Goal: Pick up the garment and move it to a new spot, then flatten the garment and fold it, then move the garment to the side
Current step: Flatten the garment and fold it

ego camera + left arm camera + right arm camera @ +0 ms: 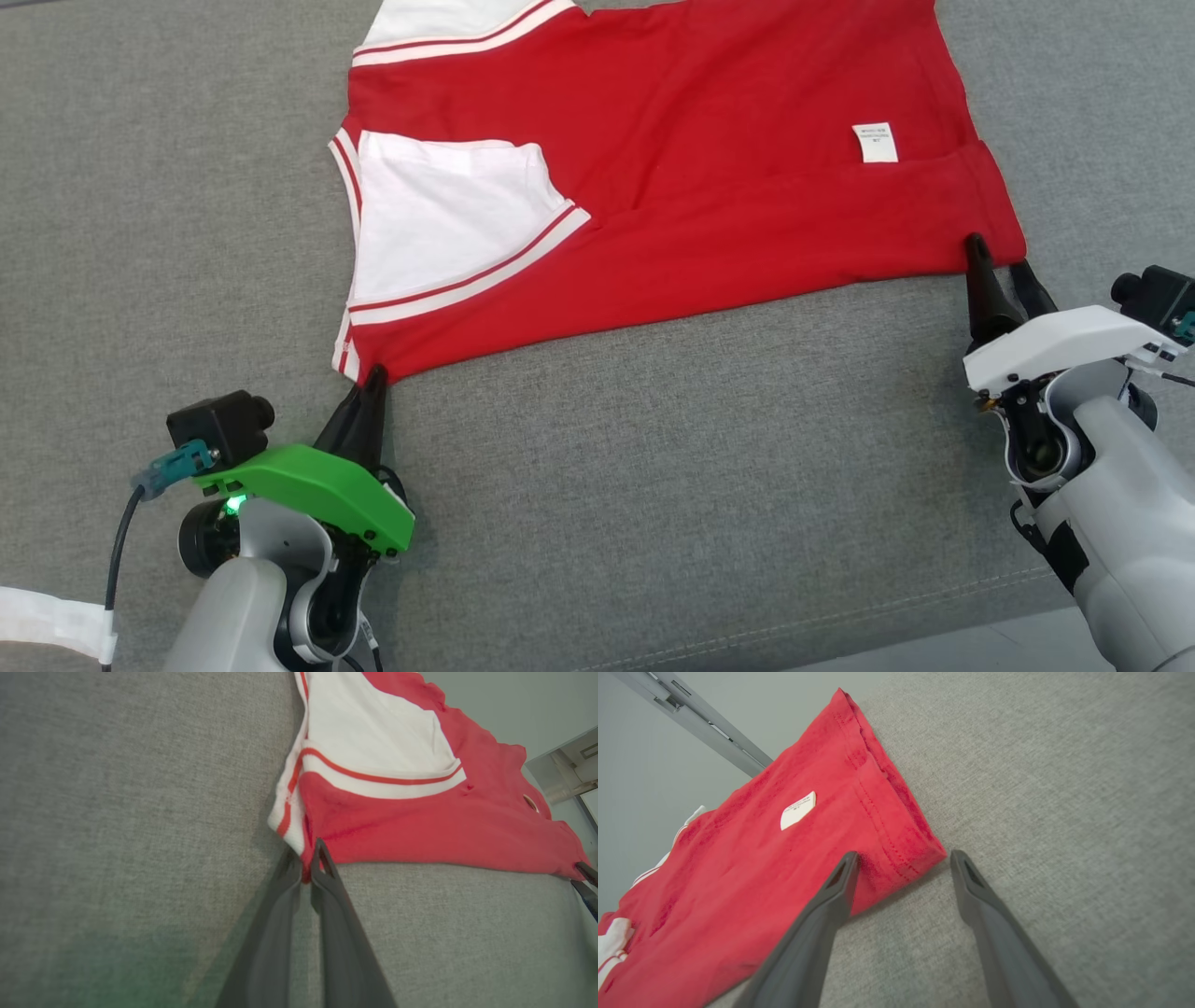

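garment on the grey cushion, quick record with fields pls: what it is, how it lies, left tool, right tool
garment: red shirt with white, red-striped sleeves
lay: spread flat on the grey fabric surface, near sleeve folded onto the body
tag: white tag showing near the hem end
left tool: shut on the shirt's near corner by the striped trim
right tool: open, astride the near hem corner, not yet gripping

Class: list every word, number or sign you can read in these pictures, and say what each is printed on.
Print on the white care label of the red garment: a few short lines, too small and blurred to read.
Nothing else carries writing.
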